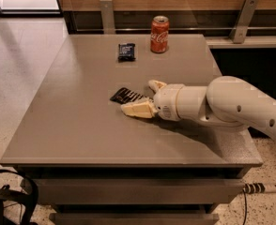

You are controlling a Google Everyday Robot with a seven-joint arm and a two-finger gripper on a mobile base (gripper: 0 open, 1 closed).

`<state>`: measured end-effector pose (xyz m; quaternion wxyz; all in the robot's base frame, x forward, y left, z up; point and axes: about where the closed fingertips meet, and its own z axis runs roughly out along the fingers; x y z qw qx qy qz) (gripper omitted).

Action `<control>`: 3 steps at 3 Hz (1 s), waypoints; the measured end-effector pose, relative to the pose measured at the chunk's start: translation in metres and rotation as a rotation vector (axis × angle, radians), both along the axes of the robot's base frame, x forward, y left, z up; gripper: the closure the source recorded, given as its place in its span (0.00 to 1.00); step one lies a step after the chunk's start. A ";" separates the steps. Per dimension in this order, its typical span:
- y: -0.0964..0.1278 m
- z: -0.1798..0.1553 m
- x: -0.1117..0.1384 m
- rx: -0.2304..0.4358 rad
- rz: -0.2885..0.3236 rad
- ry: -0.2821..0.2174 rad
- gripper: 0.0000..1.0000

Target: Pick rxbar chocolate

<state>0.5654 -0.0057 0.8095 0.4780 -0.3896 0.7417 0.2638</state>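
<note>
The gripper (139,97) sits low over the middle of the table (77,125), reaching in from the right on its thick white arm. Its fingers (137,109) are apart, one on the near side and one on the far side. The rxbar chocolate (125,95) lies flat on the table with its right end running in between them, while the rest of the black wrapper sticks out past the fingertips to the left. Whether the near finger actually touches the wrapper's edge cannot be told, though it lies just beside it.

Well beyond the far finger, toward the back of the table, a red soda can (159,34) stands upright. A small dark blue packet (126,51) lies to its left, and both are well apart from the bar.

This looks like the grasp under way, with the gripper already closing — the fingers straddle the bar but are not clamped on it. The next move probably calls for closing further across the bar's narrow width. Only one end sits between the fingers, so a little more reach along the bar first would give a surer hold. The wrapper is thin and lies flat — the fingertips need to stay right down at the table surface or they may close above it.
</note>
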 end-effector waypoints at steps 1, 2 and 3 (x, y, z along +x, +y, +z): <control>0.000 0.004 0.000 0.000 0.000 0.000 0.96; 0.000 0.004 0.000 0.000 0.000 0.000 1.00; 0.000 0.004 0.000 0.000 0.000 0.000 1.00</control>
